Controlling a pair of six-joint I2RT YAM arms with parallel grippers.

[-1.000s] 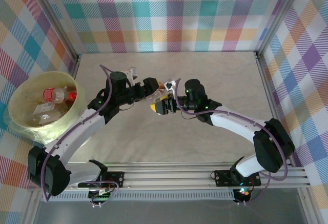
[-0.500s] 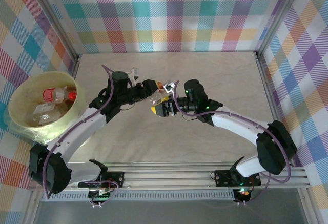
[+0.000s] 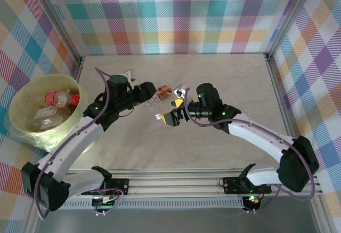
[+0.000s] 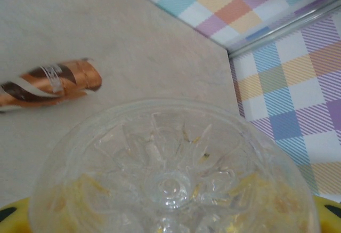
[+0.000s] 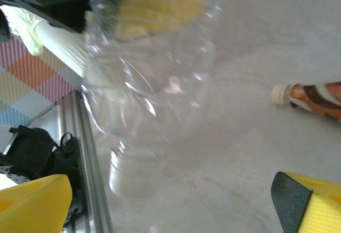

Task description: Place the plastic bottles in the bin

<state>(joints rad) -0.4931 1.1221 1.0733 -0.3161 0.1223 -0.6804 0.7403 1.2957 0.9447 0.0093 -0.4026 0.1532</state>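
Right wrist view has my right gripper (image 5: pixel 170 203) spread wide, its yellow fingers (image 5: pixel 33 203) apart at the lower corners, with the clear crushed bottle (image 5: pixel 152 67) just ahead and nothing between them. Top external view shows my left gripper (image 3: pixel 152 95) pinching that bottle, by its body as far as the blur lets me judge. A brown-labelled bottle (image 3: pixel 165 89) lies on the table (image 3: pixel 224 73) just beyond both grippers, and the bin (image 3: pixel 45 78) sits well behind the left gripper with bottles (image 3: pixel 56 98) inside.
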